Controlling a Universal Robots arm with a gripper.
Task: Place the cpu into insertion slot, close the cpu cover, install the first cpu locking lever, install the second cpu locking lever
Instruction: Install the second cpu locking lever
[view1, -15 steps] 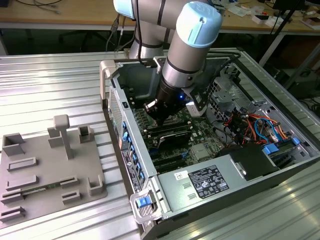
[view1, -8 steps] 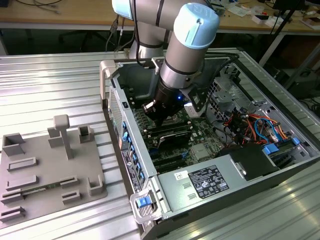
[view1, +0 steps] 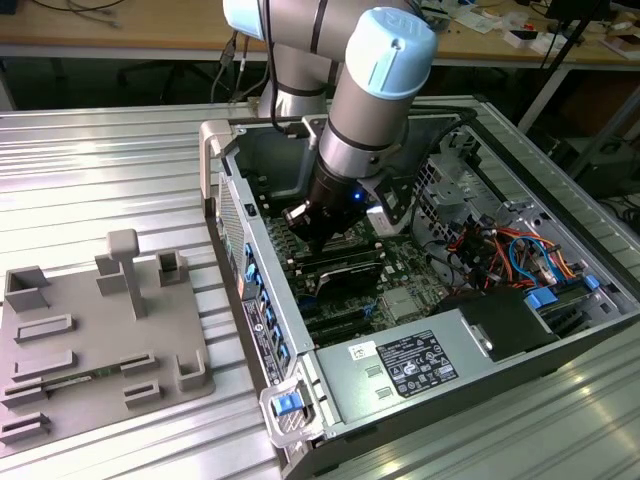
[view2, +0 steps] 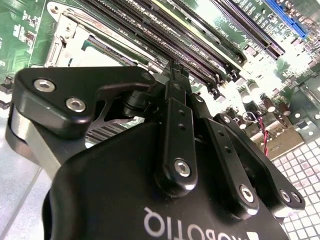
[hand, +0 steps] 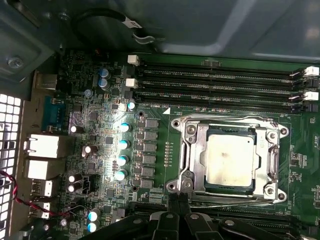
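In the first wrist view, the cpu (hand: 228, 160), a silvery-grey square, is sitting in the insertion slot (hand: 227, 196), and the cpu cover (hand: 266, 161) is lying flat, framing it. So seating and closing look done. I cannot tell whether the locking levers are latched. The pincer (hand: 178, 199) is hovering just beside the socket's near edge, its fingertips pressed together and gripping nothing. In the exterior view the arm is reaching into the open computer case (view1: 500, 340) on the worktop (view1: 100, 170).

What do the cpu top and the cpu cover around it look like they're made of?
The cpu top looks like matte silvery-grey metal, dull and faintly mottled. The cpu cover looks like bright stamped sheet metal, probably steel, with shiny glinting edges.
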